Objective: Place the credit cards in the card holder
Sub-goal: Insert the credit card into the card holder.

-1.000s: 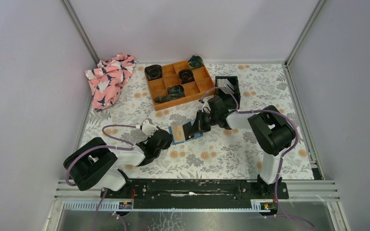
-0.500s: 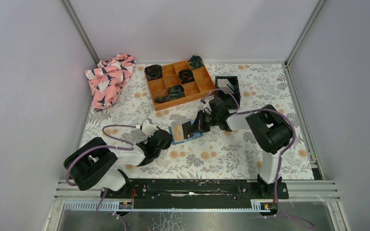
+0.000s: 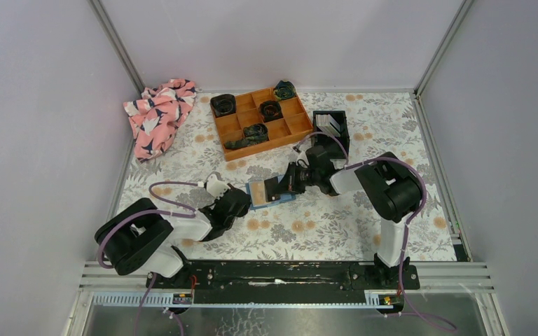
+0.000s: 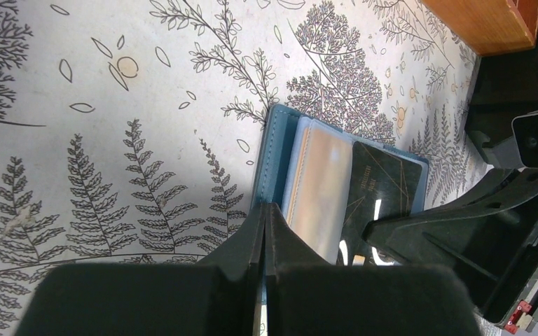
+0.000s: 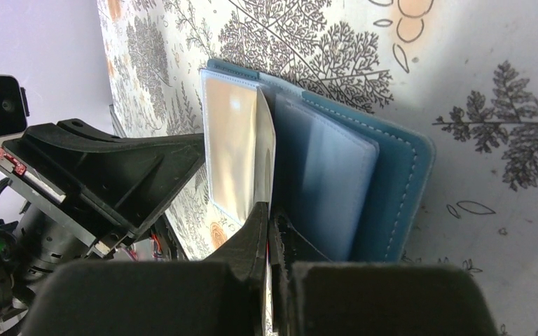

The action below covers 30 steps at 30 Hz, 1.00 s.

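Left gripper (image 4: pixel 265 210) is clamped fully shut with nothing between the fingers. Its tips sit right at the outer teal edge of the card holder (image 4: pixel 274 161), which lies open and flat on the leafy-print table (image 3: pixel 322 224). Right gripper (image 5: pixel 270 210) comes at the holder from the opposite side, fingers pinched tight on a pale credit card (image 5: pixel 263 147). That card is held on edge and pokes in at the middle of the holder, between a shiny tan sleeve and a pale blue one. Honestly can't tell if it's actually inside a pocket.

Behind the holder, toward the back wall, there's a small black bin (image 3: pixel 342 124) with more credit cards (image 3: pixel 326 124) standing in it. Also behind the holder, just beside that bin, is an orange tray (image 3: pixel 296 124). Four of its compartments hold dark rolled-up bundles (image 3: pixel 271 110), too small to say what they are.
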Motion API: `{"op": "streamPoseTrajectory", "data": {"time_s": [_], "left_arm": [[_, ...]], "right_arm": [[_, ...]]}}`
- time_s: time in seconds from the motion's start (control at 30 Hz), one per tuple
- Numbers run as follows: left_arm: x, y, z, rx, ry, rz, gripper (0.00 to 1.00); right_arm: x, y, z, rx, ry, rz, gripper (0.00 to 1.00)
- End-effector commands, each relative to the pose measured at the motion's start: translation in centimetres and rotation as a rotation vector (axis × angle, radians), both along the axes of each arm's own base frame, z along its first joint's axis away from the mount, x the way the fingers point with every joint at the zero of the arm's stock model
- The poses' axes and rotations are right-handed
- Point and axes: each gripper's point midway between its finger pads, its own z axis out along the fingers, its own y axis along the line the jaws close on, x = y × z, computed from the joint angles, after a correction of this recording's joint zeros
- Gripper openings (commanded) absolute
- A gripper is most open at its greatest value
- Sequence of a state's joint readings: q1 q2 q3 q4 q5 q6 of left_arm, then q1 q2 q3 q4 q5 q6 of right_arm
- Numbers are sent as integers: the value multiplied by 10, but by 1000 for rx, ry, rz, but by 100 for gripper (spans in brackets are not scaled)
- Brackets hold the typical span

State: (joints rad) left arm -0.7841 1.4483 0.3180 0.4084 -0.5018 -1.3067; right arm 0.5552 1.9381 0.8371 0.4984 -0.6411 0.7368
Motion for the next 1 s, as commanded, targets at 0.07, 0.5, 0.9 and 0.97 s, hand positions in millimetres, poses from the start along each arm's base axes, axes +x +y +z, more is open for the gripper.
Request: {"op": "streamPoseTrajectory", "data": {"time_s": [0.07,0.5,0.9,0.97], "left_arm": [[-35,35,-51,196,180,-31,0],[-33,34,-49,213,178,-37,0],[-32,36,-50,240,180,-39,0],[-31,37,-50,242,181,-38,0]], "right_arm": [[-31,-16,-29,-66,79,4,0],[-37,-11,-28,-44,102,24,0],[-45,-13,-28,-46,141,27,0],[-47,-13,-27,-42,152,27,0]]}}
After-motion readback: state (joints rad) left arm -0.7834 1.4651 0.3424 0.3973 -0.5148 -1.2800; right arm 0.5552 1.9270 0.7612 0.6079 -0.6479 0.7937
